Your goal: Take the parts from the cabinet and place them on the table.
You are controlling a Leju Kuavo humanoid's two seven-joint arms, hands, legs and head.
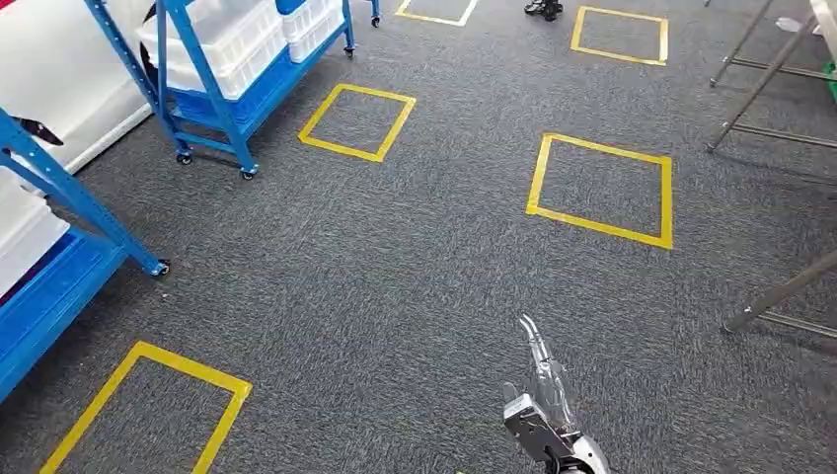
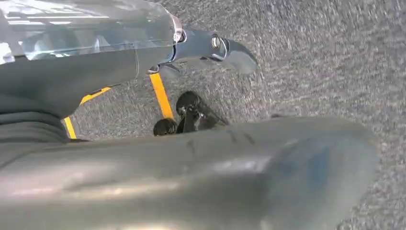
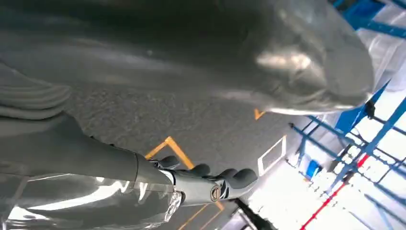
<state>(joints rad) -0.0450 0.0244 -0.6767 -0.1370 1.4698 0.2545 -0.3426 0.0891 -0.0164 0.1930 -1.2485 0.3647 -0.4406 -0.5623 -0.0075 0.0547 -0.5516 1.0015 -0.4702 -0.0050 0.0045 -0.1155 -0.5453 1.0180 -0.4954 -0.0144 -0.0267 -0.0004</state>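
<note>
Walking over grey carpet, we carry nothing, both the right hand [image 1: 546,410] and left hand [image 2: 201,45] empty with fingers loosely apart, so we should turn toward the blue shelves [image 1: 212,74] of white bins [image 1: 247,39] ahead-left, where parts presumably wait.

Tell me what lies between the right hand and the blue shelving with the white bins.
Nothing visible blocks it. Between the right hand and the blue shelving lies open grey carpet, marked with flat yellow tape squares. The white bins sit on the shelves.
</note>
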